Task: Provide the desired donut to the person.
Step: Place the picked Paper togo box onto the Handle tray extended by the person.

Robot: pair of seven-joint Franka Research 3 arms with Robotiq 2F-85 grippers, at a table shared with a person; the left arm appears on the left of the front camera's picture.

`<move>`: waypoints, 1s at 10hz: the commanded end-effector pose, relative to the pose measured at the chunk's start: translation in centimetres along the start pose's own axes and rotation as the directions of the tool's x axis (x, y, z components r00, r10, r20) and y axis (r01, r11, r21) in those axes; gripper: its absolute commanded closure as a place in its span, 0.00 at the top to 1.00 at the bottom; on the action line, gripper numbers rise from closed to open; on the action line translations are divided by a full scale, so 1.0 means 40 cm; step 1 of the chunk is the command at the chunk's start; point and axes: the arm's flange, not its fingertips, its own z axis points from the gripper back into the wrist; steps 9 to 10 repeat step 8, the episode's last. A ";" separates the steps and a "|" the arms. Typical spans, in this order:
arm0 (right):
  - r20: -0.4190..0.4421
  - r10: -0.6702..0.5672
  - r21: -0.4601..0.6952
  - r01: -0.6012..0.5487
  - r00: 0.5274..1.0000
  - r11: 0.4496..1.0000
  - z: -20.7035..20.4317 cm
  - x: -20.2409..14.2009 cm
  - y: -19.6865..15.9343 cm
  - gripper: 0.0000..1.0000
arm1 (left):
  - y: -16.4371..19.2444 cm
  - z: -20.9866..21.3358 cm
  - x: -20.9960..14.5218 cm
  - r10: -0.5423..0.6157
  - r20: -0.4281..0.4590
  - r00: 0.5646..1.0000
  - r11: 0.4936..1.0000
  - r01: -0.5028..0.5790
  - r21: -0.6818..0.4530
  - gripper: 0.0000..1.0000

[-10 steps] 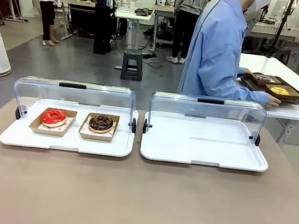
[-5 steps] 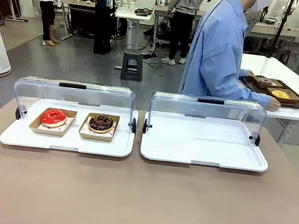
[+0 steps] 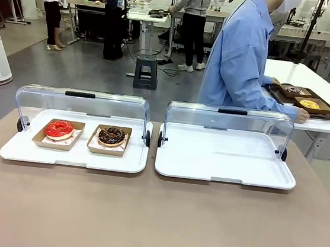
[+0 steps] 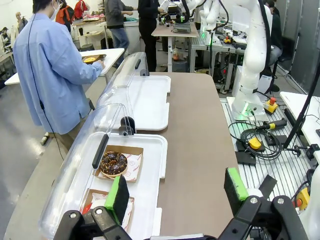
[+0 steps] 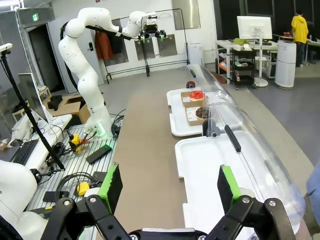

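Holding: nothing, by either gripper
left gripper (image 4: 175,192): jaws spread wide
right gripper (image 5: 167,187): jaws spread wide
person (image 3: 241,55): hands on dark tray (image 3: 304,99)

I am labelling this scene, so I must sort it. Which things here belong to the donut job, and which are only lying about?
Belongs to the job:
- red donut
- chocolate donut
- person
- dark tray
- left gripper, fingers apart
- right gripper, fingers apart

Only lying about:
- empty white display tray
- grey step stool
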 end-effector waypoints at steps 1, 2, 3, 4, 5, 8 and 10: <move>0.000 -0.002 -0.002 0.002 1.000 1.000 0.001 -0.002 -0.001 1.00 | -0.005 0.002 0.003 -0.005 0.006 1.000 1.000 0.005 -0.001 1.00; 0.000 -0.002 -0.002 0.002 1.000 1.000 0.001 -0.002 -0.001 1.00 | -0.005 0.002 0.003 -0.005 0.006 1.000 1.000 0.005 -0.001 1.00; 0.000 -0.002 -0.002 0.002 1.000 1.000 0.001 -0.002 -0.001 1.00 | -0.005 0.002 0.003 -0.005 0.006 1.000 1.000 0.005 -0.001 1.00; 0.000 -0.002 -0.002 0.002 1.000 1.000 0.001 -0.002 -0.001 1.00 | -0.005 0.002 0.003 -0.005 0.006 1.000 1.000 0.005 -0.001 1.00; 0.000 -0.002 -0.002 0.002 1.000 1.000 0.001 -0.002 -0.001 1.00 | -0.005 0.002 0.003 -0.005 0.006 1.000 1.000 0.005 -0.001 1.00; 0.000 -0.002 -0.002 0.002 1.000 1.000 0.001 -0.002 -0.001 1.00 | -0.005 0.002 0.003 -0.005 0.006 1.000 1.000 0.005 -0.001 1.00; 0.000 -0.002 -0.002 0.002 1.000 1.000 0.001 -0.002 -0.001 1.00 | -0.005 0.002 0.003 -0.005 0.006 1.000 1.000 0.005 -0.001 1.00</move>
